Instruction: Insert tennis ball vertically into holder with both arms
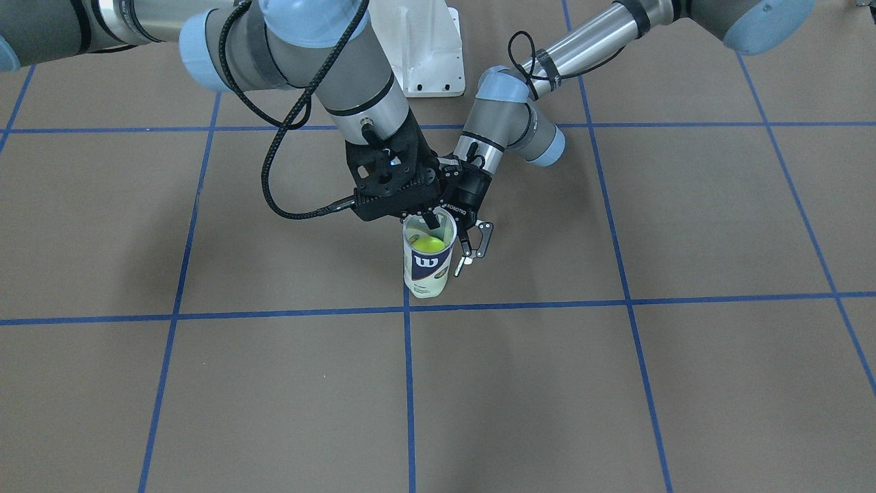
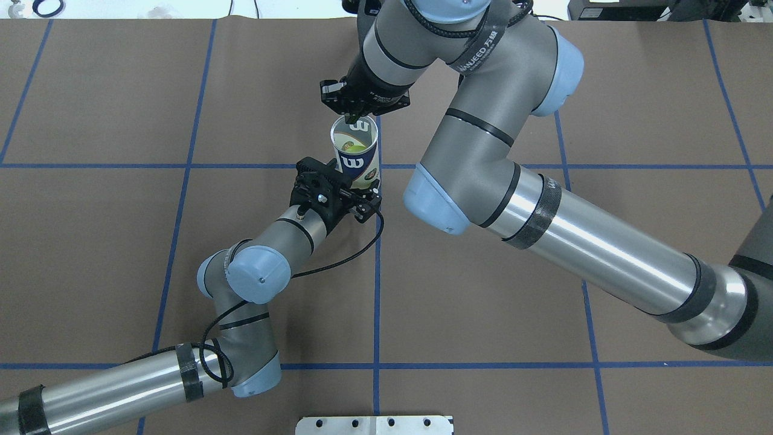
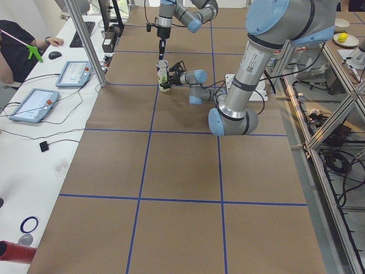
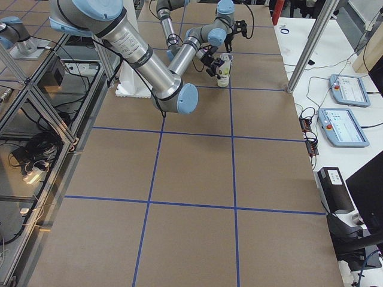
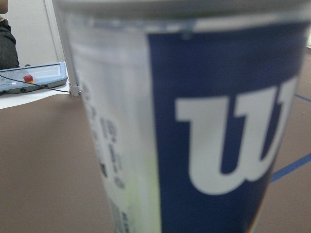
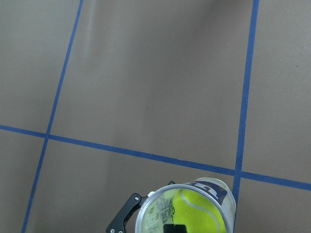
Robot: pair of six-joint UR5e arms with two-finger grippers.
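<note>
**One can, one ball showing, two grippers at work**

One clear can (image 1: 428,263) with a navy and white label stands upright on the brown table (image 1: 616,383), right at a crossing of the blue tape lines (image 1: 408,383). Its mouth is open at the top. One yellow-green ball (image 1: 428,244) shows inside it, below the rim. The bottom of the can has a pale green tint, but I cannot tell whether more balls lie there.

Two arms reach in. The left arm (image 2: 259,275) comes in low, and the left gripper (image 2: 366,204) meets the can from the side. Its two fingers sit on either side of the can's lower half and are wide open. The wrist camera on that arm sees little besides the label, very close.

The right arm (image 2: 483,151) comes over from above. The right gripper (image 1: 431,220) points straight down over the can's mouth, with a fingertip dipping just inside the rim above the ball. Its fingers are shut together, but I cannot tell whether they touch the ball.

Two tablets (image 3: 71,73) lie on the side bench.
</note>
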